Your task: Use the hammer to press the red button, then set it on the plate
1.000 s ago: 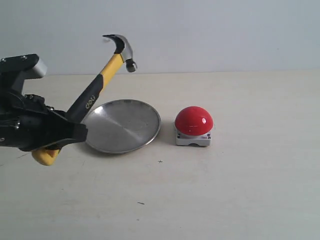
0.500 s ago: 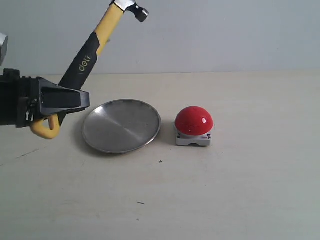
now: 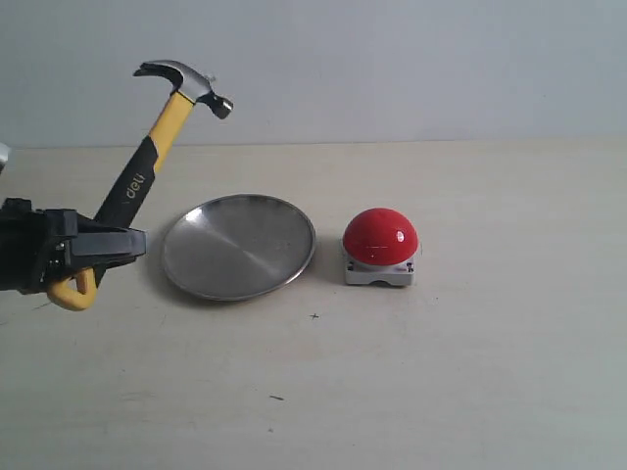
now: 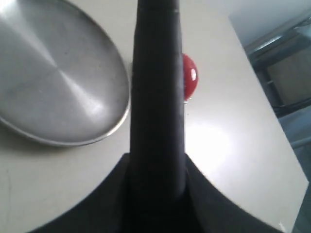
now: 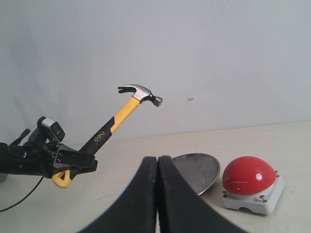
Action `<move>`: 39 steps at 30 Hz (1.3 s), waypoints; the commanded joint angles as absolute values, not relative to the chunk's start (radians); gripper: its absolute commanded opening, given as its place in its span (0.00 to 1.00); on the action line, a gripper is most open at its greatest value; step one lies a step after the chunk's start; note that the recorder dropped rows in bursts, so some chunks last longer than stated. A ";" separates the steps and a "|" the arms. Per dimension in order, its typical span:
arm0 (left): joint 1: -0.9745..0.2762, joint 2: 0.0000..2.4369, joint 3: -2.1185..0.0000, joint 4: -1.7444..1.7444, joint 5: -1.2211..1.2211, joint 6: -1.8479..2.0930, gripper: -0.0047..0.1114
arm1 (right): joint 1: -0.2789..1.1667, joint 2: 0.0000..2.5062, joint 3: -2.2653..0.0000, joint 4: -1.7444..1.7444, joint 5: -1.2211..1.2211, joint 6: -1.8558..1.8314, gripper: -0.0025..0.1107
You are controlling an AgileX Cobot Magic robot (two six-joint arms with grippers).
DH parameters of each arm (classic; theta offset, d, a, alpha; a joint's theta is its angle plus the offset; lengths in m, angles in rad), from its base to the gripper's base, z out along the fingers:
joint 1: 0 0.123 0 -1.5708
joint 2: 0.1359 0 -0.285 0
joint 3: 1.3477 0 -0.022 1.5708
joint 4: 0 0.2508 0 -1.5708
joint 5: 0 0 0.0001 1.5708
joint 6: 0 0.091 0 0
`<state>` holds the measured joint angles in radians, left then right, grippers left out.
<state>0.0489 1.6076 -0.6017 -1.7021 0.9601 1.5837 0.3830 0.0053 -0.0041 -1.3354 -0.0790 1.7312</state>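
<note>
My left gripper (image 3: 103, 245) is at the left edge of the table, shut on the lower black handle of the hammer (image 3: 137, 186). The hammer slants up to the right. Its shiny metal head (image 3: 186, 83) is in the air above and left of the plate (image 3: 238, 245), and its yellow loop (image 3: 69, 294) hangs below the fingers. The silver plate lies bare on the table. To its right stands the red button (image 3: 380, 237) on its grey base, untouched. In the left wrist view the handle (image 4: 158, 97) hides part of the button (image 4: 189, 80). My right gripper (image 5: 158, 160) is shut and holds nothing, out of the exterior view.
A pale wall stands behind the light table (image 3: 441, 372). In the left wrist view the table edge (image 4: 252, 73) shows, with dark furniture beyond it. A thin cable (image 5: 19, 199) trails under the left arm. A few small dark specks mark the tabletop in front.
The hammer swung up high half a second ago. Its head has since come lower and to the left, and the left gripper has drawn back left. Plate and button have not moved.
</note>
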 commanded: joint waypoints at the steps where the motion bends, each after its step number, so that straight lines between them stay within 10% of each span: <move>1: 0.095 1.601 -0.568 -1.744 1.221 1.727 0.04 | 0.383 0.000 0.000 -1.343 -0.079 1.721 0.02; 39: 0.068 2.060 -0.843 -1.744 1.221 1.613 0.04 | 0.383 0.000 0.000 -1.343 -0.080 1.703 0.02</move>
<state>0.0708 2.0731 -0.8224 -1.7027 1.1492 1.5841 0.3830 0.0053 -0.0041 -1.3354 -0.0790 1.7123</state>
